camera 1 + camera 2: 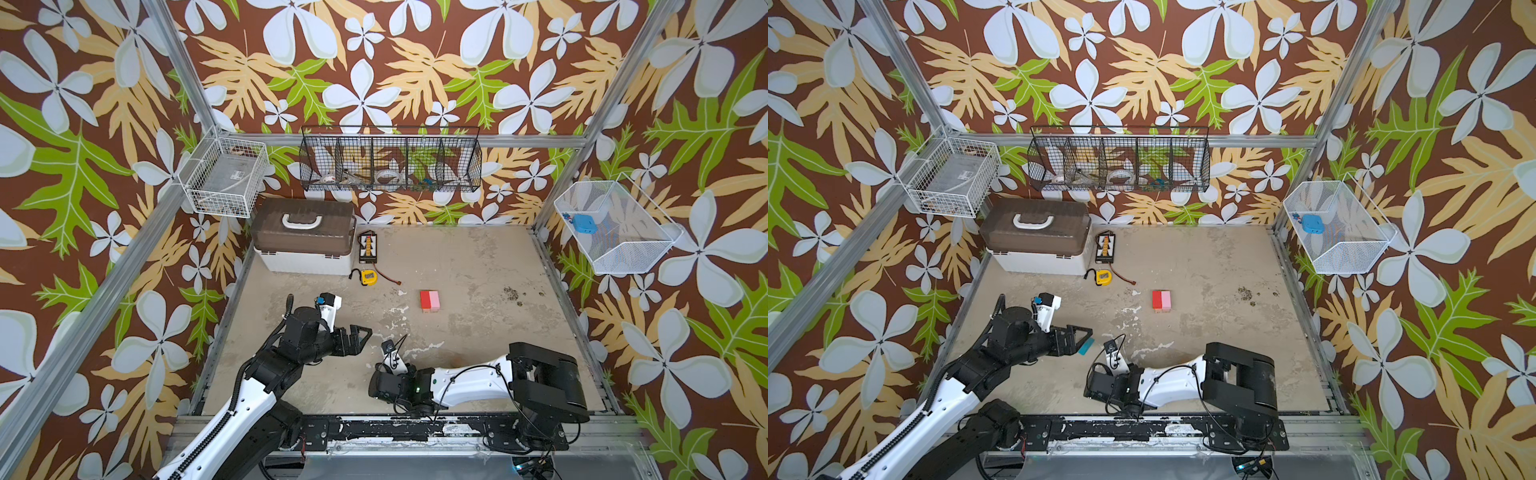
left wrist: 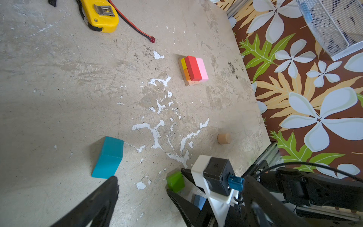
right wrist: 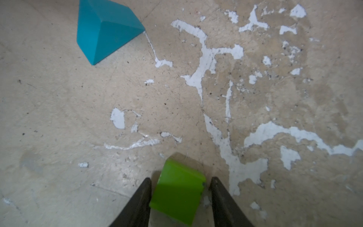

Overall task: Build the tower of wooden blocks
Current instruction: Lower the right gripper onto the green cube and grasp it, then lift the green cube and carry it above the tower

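Not yet gripped by the right gripper, jaws closed only part-way: 1 green block, tilted between the 2 fingers, with its shadow on the table just beyond. Ahead of those fingertips and off to 1 side, apart from them: 1 teal block, wedge-shaped, resting on the table. Just off 1 fingertip of the left gripper, that same teal block; left gripper spread wide, holding nothing. Well beyond both grippers, toward the far wall: the tower, so far a red and a pink bar side by side on yellow and orange pieces over a plain wood base. Between tower and right gripper, nearer the gripper: 1 plain wood cylinder lying on its side. Farther out past the left gripper, near the white box: 1 yellow tape measure.
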Tool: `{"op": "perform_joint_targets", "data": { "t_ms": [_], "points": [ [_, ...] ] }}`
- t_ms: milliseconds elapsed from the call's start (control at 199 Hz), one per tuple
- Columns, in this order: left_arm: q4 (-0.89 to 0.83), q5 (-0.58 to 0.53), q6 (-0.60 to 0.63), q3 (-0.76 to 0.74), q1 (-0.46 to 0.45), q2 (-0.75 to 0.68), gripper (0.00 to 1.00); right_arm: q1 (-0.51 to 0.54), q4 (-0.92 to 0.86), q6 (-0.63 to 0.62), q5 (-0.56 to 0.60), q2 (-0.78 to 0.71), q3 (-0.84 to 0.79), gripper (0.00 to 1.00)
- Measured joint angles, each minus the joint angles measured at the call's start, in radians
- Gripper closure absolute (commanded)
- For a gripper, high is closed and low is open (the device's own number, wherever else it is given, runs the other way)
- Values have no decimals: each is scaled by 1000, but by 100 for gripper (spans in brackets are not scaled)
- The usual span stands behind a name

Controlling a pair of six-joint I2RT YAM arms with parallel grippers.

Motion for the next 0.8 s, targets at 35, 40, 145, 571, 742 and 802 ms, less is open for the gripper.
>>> {"op": "perform_joint_targets", "data": {
  "t_ms": [35,40,145,571,742,802],
  "points": [
    [0,1,0,0,0,1,0,0,-2,3,2,-3,-5,51],
    [0,1,0,0,0,1,0,0,-3,4,2,-4,-6,51],
    [0,7,0,-2,0,-8,0,0,-3,23,10,-17,-23,51],
    [4,10,0,-3,0,-9,0,0,-23,29,37,1,-3,51],
    [4,14,0,-4,0,-9,0,0,-29,26,39,21,23,59],
    [4,14,0,-4,0,-13,0,0,-29,26,35,20,25,62]
  ]
}}
